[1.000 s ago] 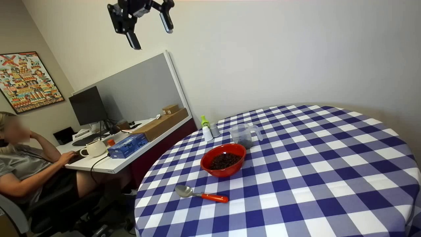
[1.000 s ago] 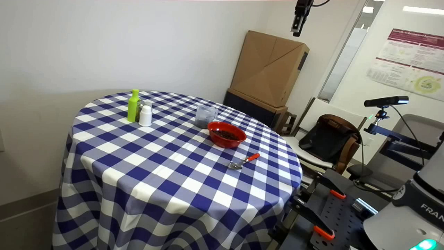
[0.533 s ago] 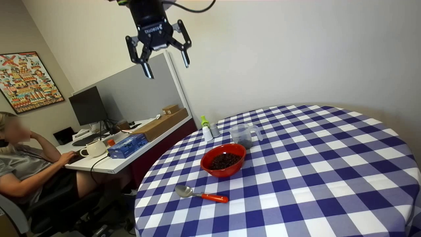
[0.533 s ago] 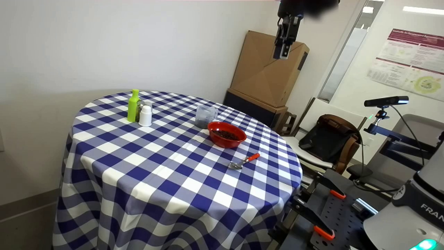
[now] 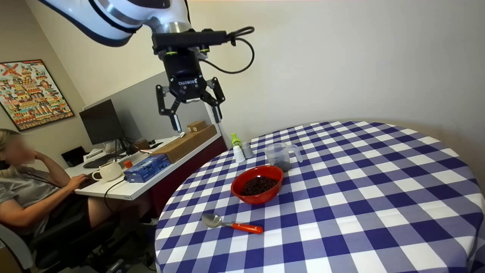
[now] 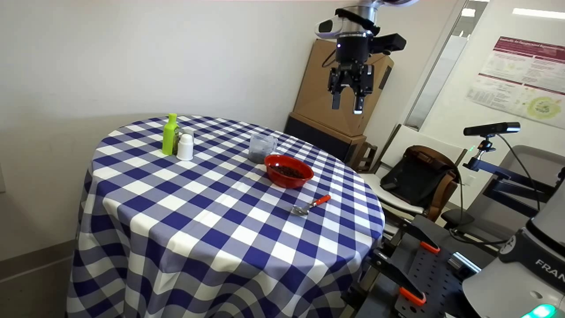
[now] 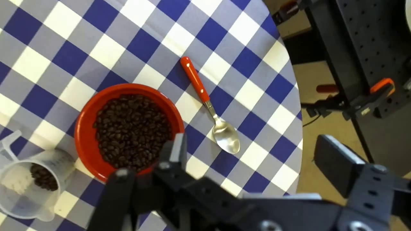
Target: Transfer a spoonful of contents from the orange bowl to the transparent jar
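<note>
The orange bowl (image 7: 84,141), red-orange and round, holds many dark beans on the checked tablecloth. Beside it stands the transparent jar (image 7: 62,162), a clear handled jug with some dark beans at its bottom; both exterior views show it behind the bowl (image 5: 257,198). A metal spoon (image 7: 196,83) with a red handle lies on the cloth, apart from the bowl. My gripper (image 5: 197,122) hangs in the air, well above the table, fingers pointing down. Its jaws are wide open with nothing between them. In the wrist view, one finger (image 7: 177,149) covers part of the bowl's rim.
A green bottle (image 6: 169,138) and small white shakers (image 6: 185,149) stand on the table past the jar. The round table's edge (image 7: 300,128) shows in the wrist view. A person sits at a desk (image 5: 113,191) off to the side.
My gripper has come down from the top of both exterior views, still open; more of the arm now shows. Bowl, jar and spoon have stayed where they were.
</note>
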Motion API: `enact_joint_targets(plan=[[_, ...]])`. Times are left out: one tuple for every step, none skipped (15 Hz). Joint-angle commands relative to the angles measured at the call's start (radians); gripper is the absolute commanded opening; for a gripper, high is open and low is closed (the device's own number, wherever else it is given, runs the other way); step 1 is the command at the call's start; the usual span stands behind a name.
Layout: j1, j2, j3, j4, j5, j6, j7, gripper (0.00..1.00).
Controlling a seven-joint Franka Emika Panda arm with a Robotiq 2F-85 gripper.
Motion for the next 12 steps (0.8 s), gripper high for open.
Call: enact_joint_targets(plan=[[-0.005,0.018,0.02,-0.04,-0.102,0.068,-0.107,1.0],[-0.007,0.022,0.022,-0.051,-0.137,0.099,-0.128,1.0],[-0.01,0.026,0.023,-0.063,-0.169,0.135,-0.15,1.0],[-0.016,0.035,0.019,-0.076,-0.19,0.179,-0.16,1.0],[-0.021,0.047,0.015,-0.082,-0.197,0.215,-0.172,1.0],[-0.028,0.059,0.012,-0.086,-0.201,0.242,-0.188,1.0],[-0.035,0.074,0.008,-0.088,-0.2,0.266,-0.198,1.0],[-0.045,0.087,0.003,-0.09,-0.194,0.286,-0.211,1.0],[-0.054,0.1,-0.002,-0.091,-0.189,0.302,-0.218,1.0],[-0.065,0.109,-0.006,-0.093,-0.186,0.313,-0.222,1.0],[-0.076,0.118,-0.012,-0.095,-0.186,0.324,-0.227,1.0],[-0.086,0.126,-0.017,-0.099,-0.191,0.335,-0.226,1.0]])
